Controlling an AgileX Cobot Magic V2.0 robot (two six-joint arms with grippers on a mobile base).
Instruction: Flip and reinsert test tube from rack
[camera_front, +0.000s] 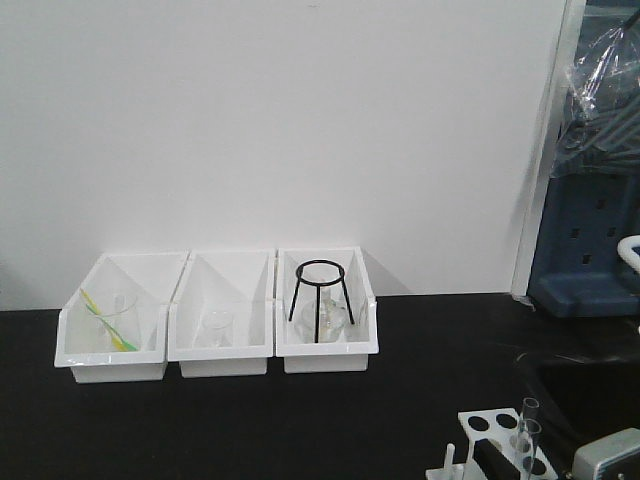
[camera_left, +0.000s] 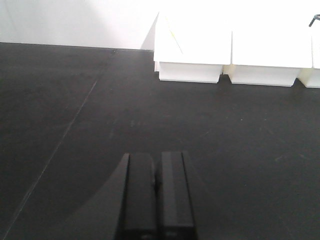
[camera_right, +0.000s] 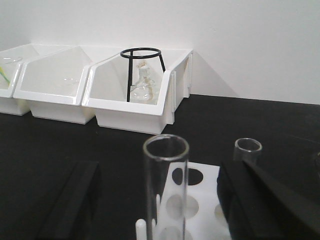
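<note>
The white rack (camera_front: 487, 425) stands at the bottom right of the front view, with two clear glass test tubes (camera_front: 527, 425) upright in it. In the right wrist view the rack (camera_right: 200, 197) shows round holes and short pegs (camera_right: 143, 228). My right gripper (camera_right: 157, 172) is open. Its black fingers (camera_right: 75, 200) stand either side of the near test tube (camera_right: 165, 185) without touching it. A second tube (camera_right: 247, 150) stands behind the right finger. My left gripper (camera_left: 157, 192) is shut and empty, low over the black table (camera_left: 75, 115), far from the rack.
Three white open-fronted bins (camera_front: 220, 345) stand in a row against the back wall. The left one holds a beaker with a yellow-green item (camera_front: 110, 322), the right one a black tripod stand (camera_front: 321, 298) over glassware. Blue equipment (camera_front: 585, 250) stands at the far right.
</note>
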